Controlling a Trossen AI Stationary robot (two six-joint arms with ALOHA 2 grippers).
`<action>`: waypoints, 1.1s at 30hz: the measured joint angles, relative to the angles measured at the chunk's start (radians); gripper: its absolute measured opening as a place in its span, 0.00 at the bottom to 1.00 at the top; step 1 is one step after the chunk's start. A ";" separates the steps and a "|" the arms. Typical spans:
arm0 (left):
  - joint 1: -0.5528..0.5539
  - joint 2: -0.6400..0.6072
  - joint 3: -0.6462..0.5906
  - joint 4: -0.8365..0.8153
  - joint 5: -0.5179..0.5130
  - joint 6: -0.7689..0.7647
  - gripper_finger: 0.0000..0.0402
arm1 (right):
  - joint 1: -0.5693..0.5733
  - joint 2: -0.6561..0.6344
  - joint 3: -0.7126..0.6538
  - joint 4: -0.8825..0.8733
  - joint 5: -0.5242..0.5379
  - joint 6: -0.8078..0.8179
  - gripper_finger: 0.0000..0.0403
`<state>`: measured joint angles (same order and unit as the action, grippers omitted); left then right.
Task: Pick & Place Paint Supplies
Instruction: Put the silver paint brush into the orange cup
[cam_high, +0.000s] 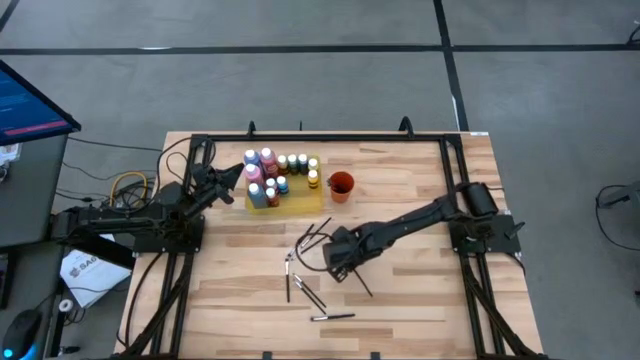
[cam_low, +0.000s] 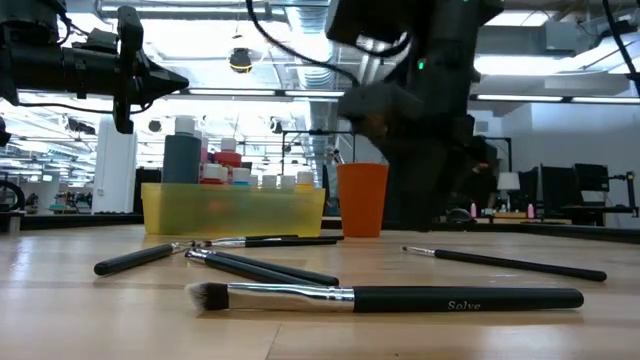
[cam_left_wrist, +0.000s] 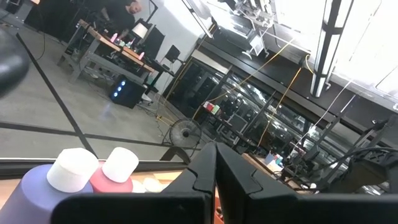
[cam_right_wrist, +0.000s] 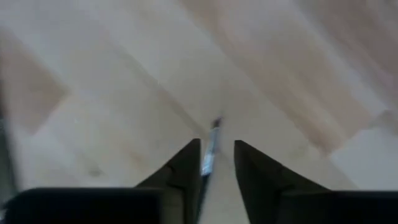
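- Since the brushes (cam_high: 318, 285) lie flat and scattered on the desk (cam_high: 420, 200) on the near side of the orange cup (cam_high: 340, 185), each one offers only a thin dark handle to take hold of, with little height above the wood.
- They look light and stiff, and I judge that a round handle could roll or slip away if pinched off-centre; the soft bristle tip is the part to avoid, so mid-handle or the metal ferrule seems the safest place.
- The right claw (cam_right_wrist: 217, 163) hovers low over the desk among the brushes nearest the cup, its fingers a narrow gap apart with a thin brush (cam_right_wrist: 212, 140) lined up in that gap; whether it actually grips the brush I cannot tell, since the fingers do not visibly press it.
- The largest brush (cam_low: 390, 296), farthest from the cup, has a thicker handle and should be the easiest to pinch.
- The paint bottles (cam_high: 275, 172) stand upright, packed together in the yellow bin (cam_high: 300, 200) just beside the cup; they look rigid, smooth-sided and heavier than the brushes, and so tightly grouped that the caps or an outer bottle's body seem the only free places to grasp.
- The left claw (cam_left_wrist: 216, 177) waits with fingers pressed together and empty, raised beside the bottles on the side away from the cup.
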<state>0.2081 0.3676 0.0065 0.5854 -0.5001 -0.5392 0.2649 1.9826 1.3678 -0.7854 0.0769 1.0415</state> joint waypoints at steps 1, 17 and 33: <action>0.000 0.000 0.000 0.000 0.000 0.000 0.00 | -0.007 0.005 0.000 -0.008 0.003 0.002 0.25; 0.000 0.000 0.000 0.000 0.000 0.000 0.00 | -0.025 0.031 0.002 0.014 -0.002 -0.022 0.38; 0.000 0.000 0.000 0.000 0.000 0.000 0.00 | -0.022 0.120 0.052 -0.001 -0.018 -0.044 0.04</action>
<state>0.2077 0.3676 0.0065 0.5856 -0.4999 -0.5392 0.2428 2.1022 1.4200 -0.7862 0.0594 0.9978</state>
